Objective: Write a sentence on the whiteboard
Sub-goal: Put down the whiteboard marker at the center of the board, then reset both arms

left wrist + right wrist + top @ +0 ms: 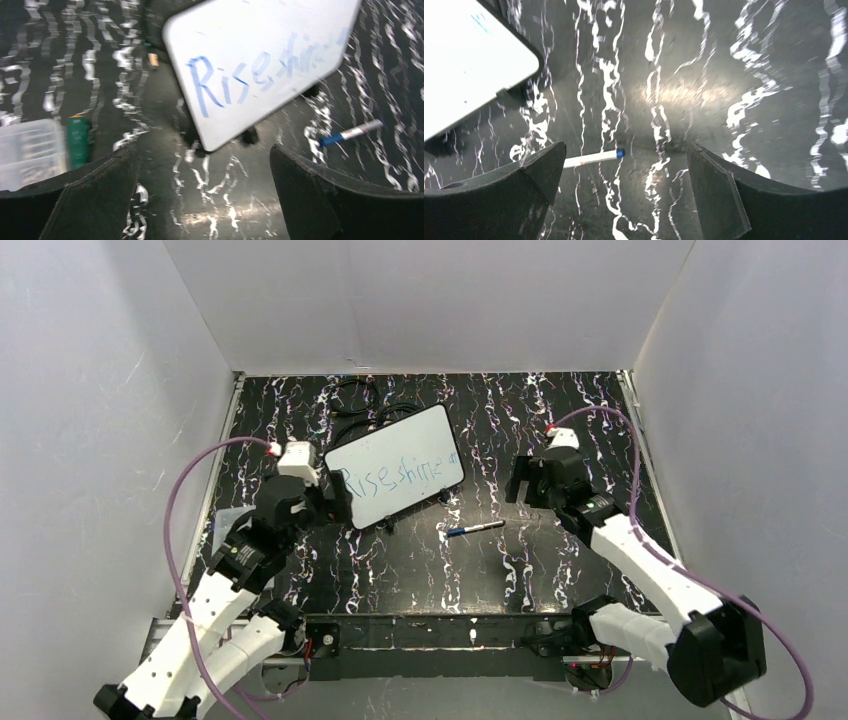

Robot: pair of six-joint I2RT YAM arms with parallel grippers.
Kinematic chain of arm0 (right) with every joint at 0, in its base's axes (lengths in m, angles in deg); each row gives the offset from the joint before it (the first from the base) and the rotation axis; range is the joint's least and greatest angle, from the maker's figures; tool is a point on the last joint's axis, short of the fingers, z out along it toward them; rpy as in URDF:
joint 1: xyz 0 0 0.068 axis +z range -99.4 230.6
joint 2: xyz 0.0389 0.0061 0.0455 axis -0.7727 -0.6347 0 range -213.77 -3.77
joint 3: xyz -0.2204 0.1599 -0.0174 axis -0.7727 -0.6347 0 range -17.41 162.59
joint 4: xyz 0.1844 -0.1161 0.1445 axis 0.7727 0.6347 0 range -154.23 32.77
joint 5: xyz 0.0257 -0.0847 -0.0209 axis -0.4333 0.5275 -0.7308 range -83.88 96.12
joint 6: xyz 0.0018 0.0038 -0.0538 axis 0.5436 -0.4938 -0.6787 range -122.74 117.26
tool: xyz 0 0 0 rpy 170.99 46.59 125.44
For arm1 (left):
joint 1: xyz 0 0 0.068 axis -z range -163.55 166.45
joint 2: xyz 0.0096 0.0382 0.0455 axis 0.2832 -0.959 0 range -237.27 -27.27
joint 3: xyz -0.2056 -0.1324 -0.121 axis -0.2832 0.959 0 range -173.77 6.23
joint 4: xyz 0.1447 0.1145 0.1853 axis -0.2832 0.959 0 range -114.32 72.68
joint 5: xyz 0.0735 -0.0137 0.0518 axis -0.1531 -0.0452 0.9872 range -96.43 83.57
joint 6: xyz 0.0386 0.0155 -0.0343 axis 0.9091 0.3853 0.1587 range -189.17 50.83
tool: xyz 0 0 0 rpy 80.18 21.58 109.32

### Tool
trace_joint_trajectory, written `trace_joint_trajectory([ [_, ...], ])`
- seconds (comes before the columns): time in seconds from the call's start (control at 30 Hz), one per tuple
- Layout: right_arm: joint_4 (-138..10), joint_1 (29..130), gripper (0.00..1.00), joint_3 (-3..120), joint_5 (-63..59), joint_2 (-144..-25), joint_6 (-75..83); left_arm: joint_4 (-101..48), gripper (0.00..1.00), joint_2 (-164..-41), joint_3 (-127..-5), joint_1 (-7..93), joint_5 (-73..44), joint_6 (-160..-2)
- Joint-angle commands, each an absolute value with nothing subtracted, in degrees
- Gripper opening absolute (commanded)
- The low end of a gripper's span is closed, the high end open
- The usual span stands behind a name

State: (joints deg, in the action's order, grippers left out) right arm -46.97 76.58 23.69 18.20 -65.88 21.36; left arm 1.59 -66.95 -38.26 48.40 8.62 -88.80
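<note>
I see whiteboard [395, 465] propped near worktop [420, 575] middle so sentence [397, 478] shows; L pincer [204, 150], R pincer [625, 147] both released, empty; marker [475, 529] lies flat.

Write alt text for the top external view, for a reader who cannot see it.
A whiteboard bearing the blue sentence "Rise shine" sits askew on a black marbled table. A marker lies near it; the left gripper is at its left edge, the right gripper off to its right.

I see the sentence [235, 82] in blue on the white whiteboard [420, 445]. The table [420, 570] is black, veined with white streaks; the marker [476, 530] is white, tipped blue.
</note>
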Motion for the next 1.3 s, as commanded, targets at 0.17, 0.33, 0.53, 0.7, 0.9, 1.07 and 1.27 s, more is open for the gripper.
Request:
trace_joint_trajectory([
  [0.17,-53.53,76.44,0.99,24.48,36.01,-48.02,8.75,1.95,0.98,-60.21,-40.18,40.4,24.41,-83.35],
  [0.33,-54.39,76.44,0.99,24.01,35.87,-43.5,7.29,-0.34,0.98,-58.62,-38.15,40.14,27.12,-81.7],
  [0.53,-54.47,76.44,0.99,24.32,36.53,-43.1,7.41,-0.75,0.98,-58.11,-37.16,40.12,27.21,-81.13],
  [0.7,-54.96,76.44,0.99,23.87,37.47,-41.78,8.1,-1.42,0.98,-59.39,-36.58,39.6,25.53,-81.3],
  [0.9,-56.33,76.44,0.99,22.5,37.08,-41.28,8.48,-3.29,0.98,-64.39,-37.46,27.88,10.63,-83.73],
  [1.07,-58.29,76.44,0.99,21.25,35.65,-41.95,8.61,-4.8,0.98,-66.73,-37.51,15.05,2.2,-87.17],
  [1.27,-62.19,76.44,0.99,18.84,33.93,-39.97,7.48,-5.43,0.98,-64.34,-36.26,14.34,5.14,-85.71],
])
